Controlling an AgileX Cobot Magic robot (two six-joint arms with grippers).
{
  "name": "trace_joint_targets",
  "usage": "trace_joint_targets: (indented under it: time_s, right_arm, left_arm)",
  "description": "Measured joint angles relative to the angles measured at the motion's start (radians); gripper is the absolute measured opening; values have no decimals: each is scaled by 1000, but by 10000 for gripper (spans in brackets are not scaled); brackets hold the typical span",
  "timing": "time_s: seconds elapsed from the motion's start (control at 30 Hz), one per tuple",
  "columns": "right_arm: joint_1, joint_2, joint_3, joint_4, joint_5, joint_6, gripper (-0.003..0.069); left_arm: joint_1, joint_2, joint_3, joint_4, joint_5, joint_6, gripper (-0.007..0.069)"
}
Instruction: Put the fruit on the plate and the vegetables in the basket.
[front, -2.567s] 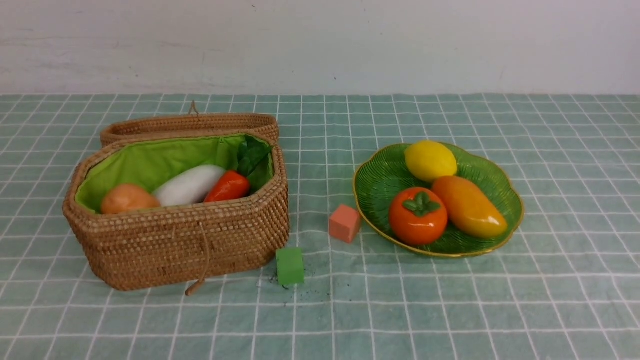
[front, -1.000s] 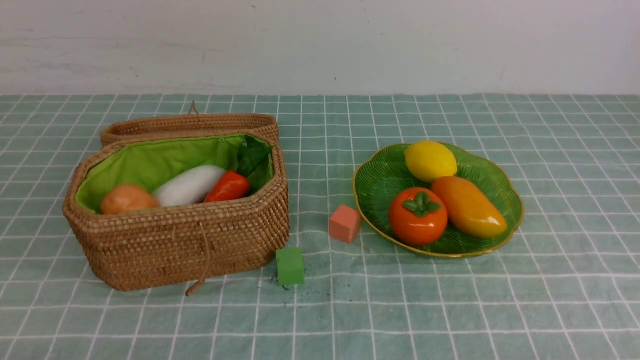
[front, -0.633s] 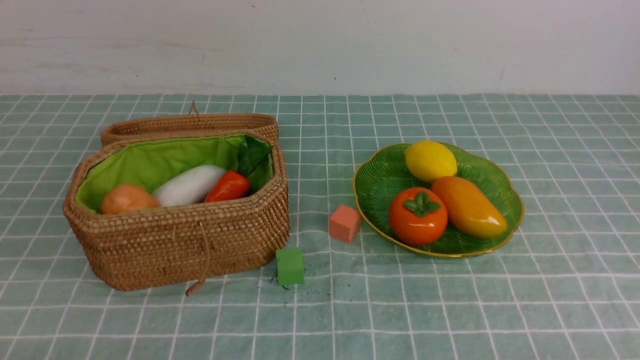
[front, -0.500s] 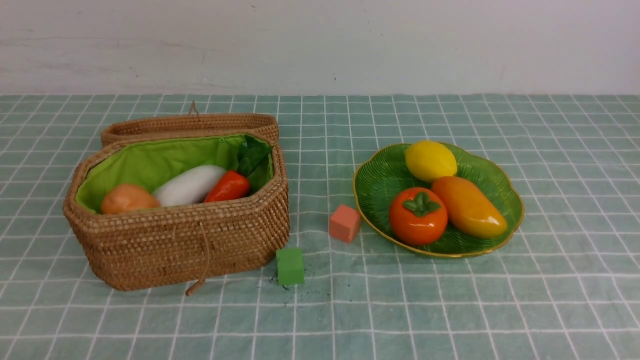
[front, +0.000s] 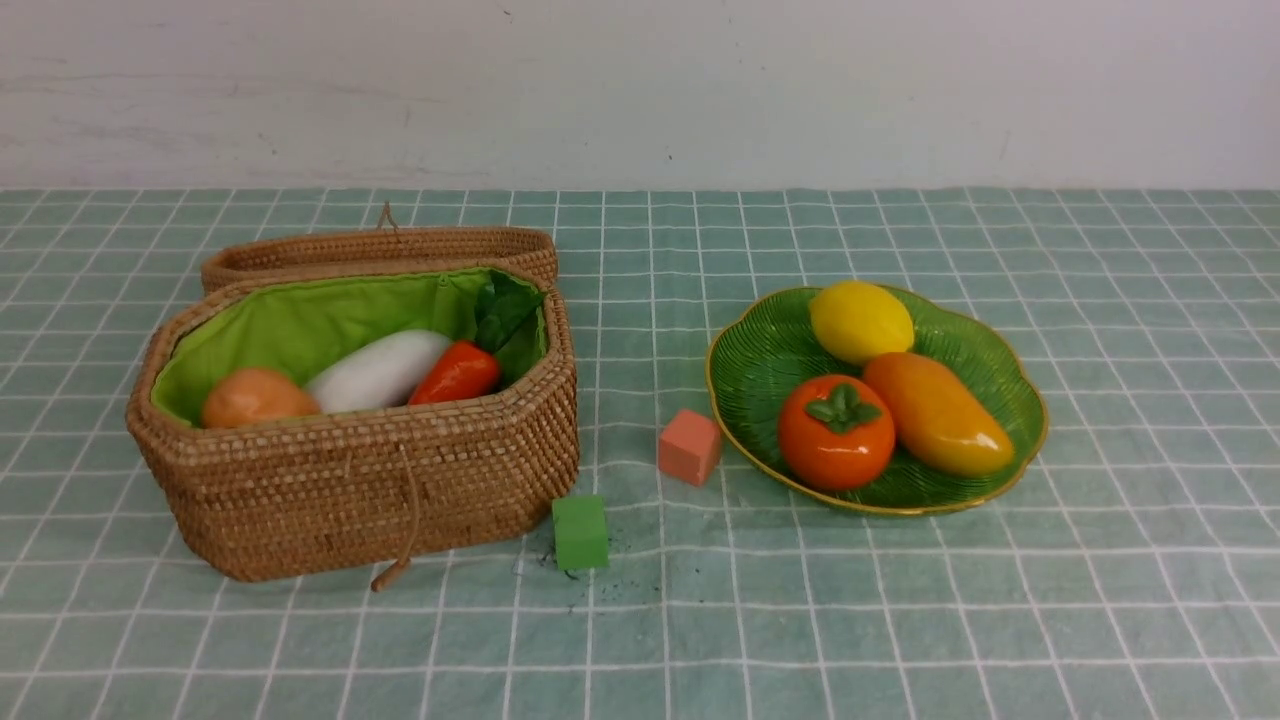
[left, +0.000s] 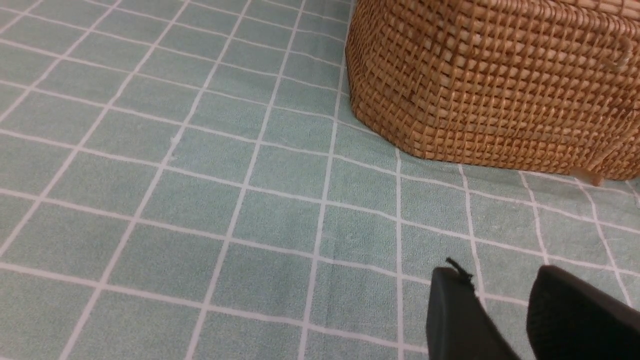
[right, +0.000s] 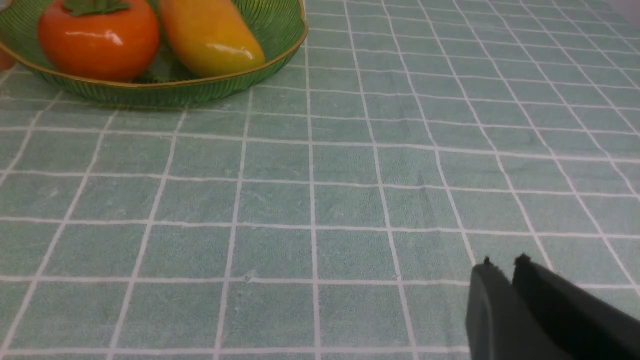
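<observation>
The left gripper (left: 505, 305) fingers stand slightly parted and empty beside the basket (front: 400, 480) holding potato (front: 255, 396), white vegetable (front: 378, 369) and carrot (front: 456, 373), while the right gripper (right: 505, 270) fingers nearly touch, empty, near the plate (front: 760, 365) carrying lemon (front: 860, 320), mango (front: 936, 412) and persimmon (front: 836, 432).

Brown basket (front: 350, 480) with green lining; green gold-rimmed plate (front: 760, 360); yellow lemon (front: 860, 320), orange persimmon (front: 836, 432); pale green white-checked cloth (front: 900, 620); salmon cube (front: 689, 446), green cube (front: 580, 531).
</observation>
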Motion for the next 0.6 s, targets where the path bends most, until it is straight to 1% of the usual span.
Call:
trace_joint_targets:
  time_s: [0.6]
  right_arm:
    - [0, 0, 0, 0, 0, -1, 87]
  left_arm:
    - [0, 0, 0, 2, 0, 0, 236]
